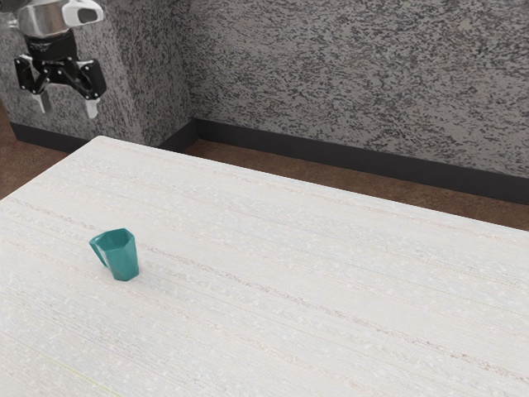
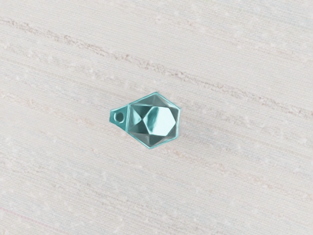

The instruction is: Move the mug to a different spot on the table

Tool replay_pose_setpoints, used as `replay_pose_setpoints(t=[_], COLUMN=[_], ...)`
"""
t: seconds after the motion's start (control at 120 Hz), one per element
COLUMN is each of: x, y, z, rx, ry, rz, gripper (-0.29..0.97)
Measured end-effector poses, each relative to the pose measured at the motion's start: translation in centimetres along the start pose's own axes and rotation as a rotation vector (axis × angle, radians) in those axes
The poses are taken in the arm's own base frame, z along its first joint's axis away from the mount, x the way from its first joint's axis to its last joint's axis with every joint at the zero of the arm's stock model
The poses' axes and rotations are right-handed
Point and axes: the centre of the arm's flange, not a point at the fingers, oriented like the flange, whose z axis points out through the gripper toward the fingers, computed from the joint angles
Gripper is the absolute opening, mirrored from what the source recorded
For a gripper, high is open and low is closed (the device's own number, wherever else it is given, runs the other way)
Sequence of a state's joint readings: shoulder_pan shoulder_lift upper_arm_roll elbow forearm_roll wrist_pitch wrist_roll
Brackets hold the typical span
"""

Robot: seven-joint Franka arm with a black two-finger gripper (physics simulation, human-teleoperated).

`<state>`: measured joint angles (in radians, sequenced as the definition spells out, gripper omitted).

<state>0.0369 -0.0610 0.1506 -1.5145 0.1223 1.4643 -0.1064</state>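
The pale wood-grain table (image 1: 331, 273) spans most of the exterior view. The arm (image 1: 58, 16) hangs high above the table's far corner at the exterior view's left, with the gripper (image 1: 68, 108) pointing straight down. Its fingers (image 1: 92, 107) are spread wide and grasp nothing. A teal mug (image 1: 118, 254) stands upright on the table, well below the gripper and apart from it. The wrist view looks straight down into the mug (image 2: 151, 120), which is empty, its handle (image 2: 119, 117) sticking out to one side.
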Motion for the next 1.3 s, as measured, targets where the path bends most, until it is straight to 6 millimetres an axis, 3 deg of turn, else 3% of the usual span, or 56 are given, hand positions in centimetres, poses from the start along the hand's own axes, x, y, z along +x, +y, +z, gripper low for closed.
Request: replay_pose_setpoints(t=[0.117, 0.225, 0.35, 0.542, 0.667, 0.808, 0.975, 1.167, 1.3], x=[0.2, 1.2, 1.1, -0.4, -1.7, -1.8, -1.9, -0.9, 2.4], y=[0.6, 0.7, 0.2, -6.0, -5.9, -6.7, -11.1, -15.8, -14.4], z=[0.0, 2.3, 8.6, 19.4, 24.8, 26.3, 27.9, 31.7, 33.8], rx=[-0.003, -0.004, -0.125, -0.315, -0.382, -0.418, -0.430, -0.405, -0.376], ry=[0.015, 0.000, -0.111, -0.266, -0.327, -0.322, -0.322, -0.361, -0.379], rz=[0.004, -0.012, -0.137, -0.567, -0.780, -0.971, -1.194, -1.396, -1.421], gripper=[0.68, 0.68, 0.68, 0.68, 0.68, 0.68, 0.68, 0.68, 0.67])
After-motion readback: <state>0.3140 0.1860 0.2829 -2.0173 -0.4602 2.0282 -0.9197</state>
